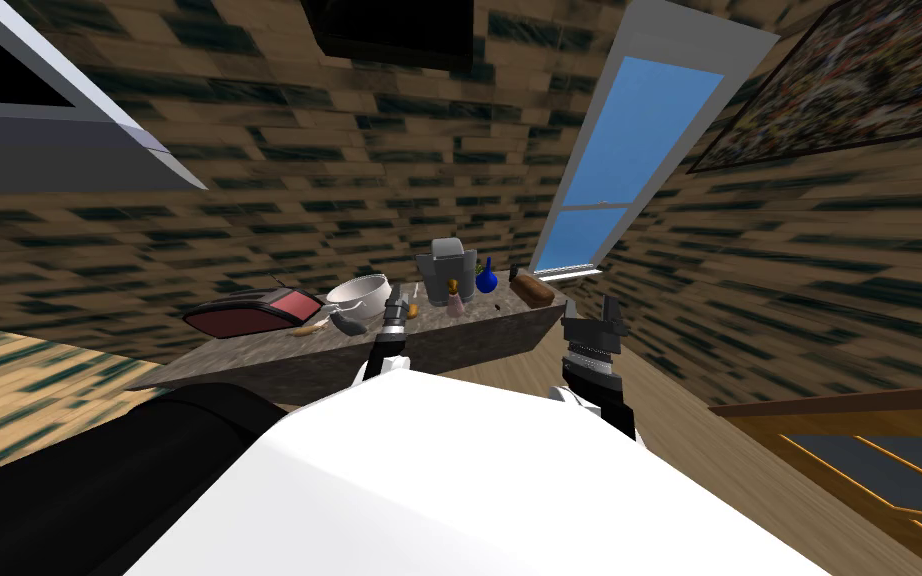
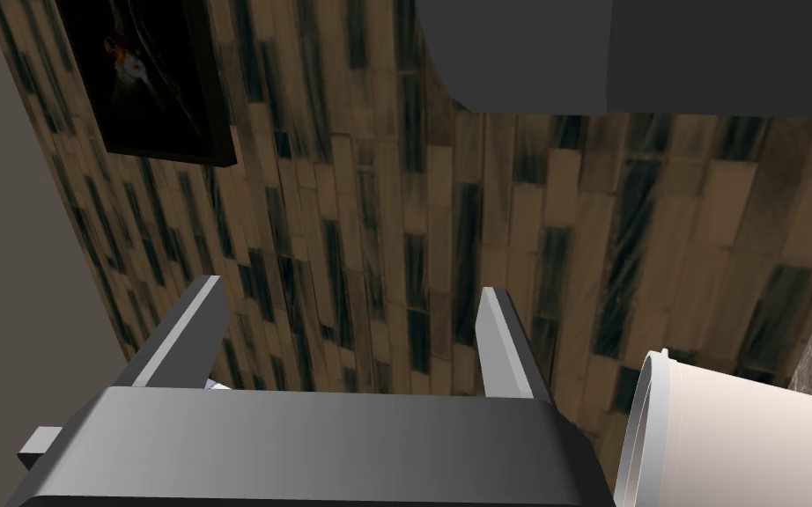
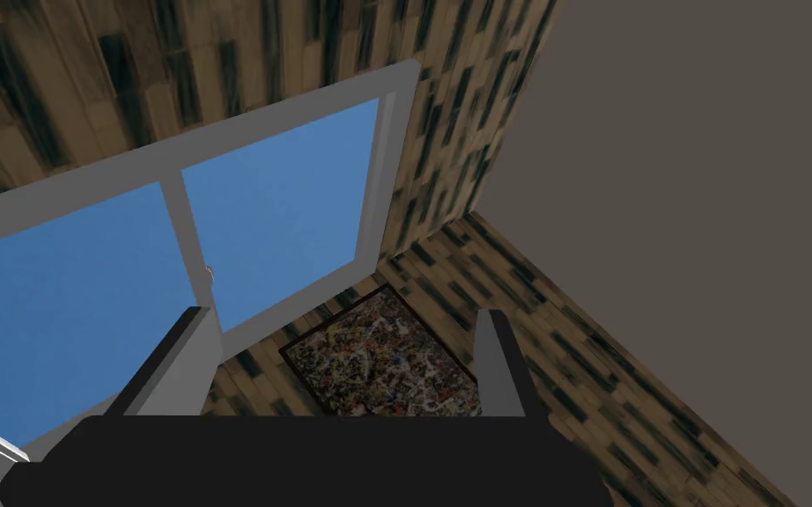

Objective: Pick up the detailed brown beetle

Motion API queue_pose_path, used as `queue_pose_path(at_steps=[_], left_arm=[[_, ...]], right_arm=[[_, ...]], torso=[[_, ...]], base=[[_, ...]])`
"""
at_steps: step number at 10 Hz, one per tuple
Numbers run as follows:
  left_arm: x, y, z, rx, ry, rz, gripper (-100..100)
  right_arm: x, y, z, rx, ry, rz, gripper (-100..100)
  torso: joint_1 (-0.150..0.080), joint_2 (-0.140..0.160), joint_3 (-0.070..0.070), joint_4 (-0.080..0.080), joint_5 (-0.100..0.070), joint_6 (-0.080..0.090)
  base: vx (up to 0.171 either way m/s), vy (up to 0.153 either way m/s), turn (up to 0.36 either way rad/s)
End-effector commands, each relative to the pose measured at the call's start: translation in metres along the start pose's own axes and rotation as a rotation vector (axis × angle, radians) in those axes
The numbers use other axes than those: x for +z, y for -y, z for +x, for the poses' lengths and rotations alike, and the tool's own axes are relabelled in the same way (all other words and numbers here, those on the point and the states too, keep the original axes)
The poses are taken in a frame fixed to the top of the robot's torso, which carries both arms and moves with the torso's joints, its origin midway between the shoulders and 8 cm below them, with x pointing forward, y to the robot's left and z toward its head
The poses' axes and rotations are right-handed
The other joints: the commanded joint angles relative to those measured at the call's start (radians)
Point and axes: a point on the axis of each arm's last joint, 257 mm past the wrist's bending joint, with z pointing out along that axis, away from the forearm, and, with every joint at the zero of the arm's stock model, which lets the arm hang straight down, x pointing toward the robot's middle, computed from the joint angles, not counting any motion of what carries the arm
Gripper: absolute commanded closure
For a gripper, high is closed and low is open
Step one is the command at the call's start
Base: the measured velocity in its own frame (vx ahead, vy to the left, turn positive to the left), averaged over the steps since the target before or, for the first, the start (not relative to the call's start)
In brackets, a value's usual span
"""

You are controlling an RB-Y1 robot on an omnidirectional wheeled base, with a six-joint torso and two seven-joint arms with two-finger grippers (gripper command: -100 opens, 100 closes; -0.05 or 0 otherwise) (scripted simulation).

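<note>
Head view: the probable beetle, a tiny dark thing, lies near the surface's (image 1: 479,314) front edge, left of the brown loaf-like thing, nearer the open right gripper (image 1: 590,306) vs. the open left gripper (image 1: 401,301) by the white bowl (image 1: 359,295).

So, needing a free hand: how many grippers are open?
2: left gripper over the table by the white bowl; right gripper off the table's right end.
</note>
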Motion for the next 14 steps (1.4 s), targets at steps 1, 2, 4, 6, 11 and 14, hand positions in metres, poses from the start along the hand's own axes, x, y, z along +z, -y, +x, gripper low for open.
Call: queue_pose_path(at_steps=[1,2,4,6,11,14], left_arm=[[0.0,0.0,0.0,0.0,0.0,0.0,0],[0.0,0.0,0.0,0.0,0.0,0.0,0],[0.0,0.0,0.0,0.0,0.0,0.0,0],[0.0,0.0,0.0,0.0,0.0,0.0,0],[0.0,0.0,0.0,0.0,0.0,0.0,0],[0.0,0.0,0.0,0.0,0.0,0.0,0]], right_arm=[[-0.002,0.004,0.002,-0.019,-0.026,0.01,-100],[-0.003,0.007,0.004,-0.036,-0.048,0.019,-100],[-0.008,0.017,0.008,-0.083,-0.105,0.042,-100],[-0.015,0.029,0.011,-0.14,-0.168,0.067,-100],[-0.032,0.054,0.016,-0.256,-0.306,0.116,-100],[-0.047,0.073,0.016,-0.342,-0.405,0.148,-100]], torso=[[0.0,0.0,0.0,0.0,0.0,0.0],[-0.001,0.0,0.0,0.0,0.0,0.0],[-0.002,-0.001,-0.001,0.0,0.0,0.0],[-0.003,-0.002,-0.001,0.0,-0.001,0.0],[-0.002,-0.002,-0.001,0.0,0.0,0.0],[-0.002,-0.002,-0.001,-0.001,0.0,0.0]], base=[[0.007,-0.009,-0.02],[0.013,-0.02,-0.027],[0.025,-0.027,-0.022],[0.033,-0.03,-0.025],[0.024,-0.019,-0.006],[0.031,-0.02,0.011]])
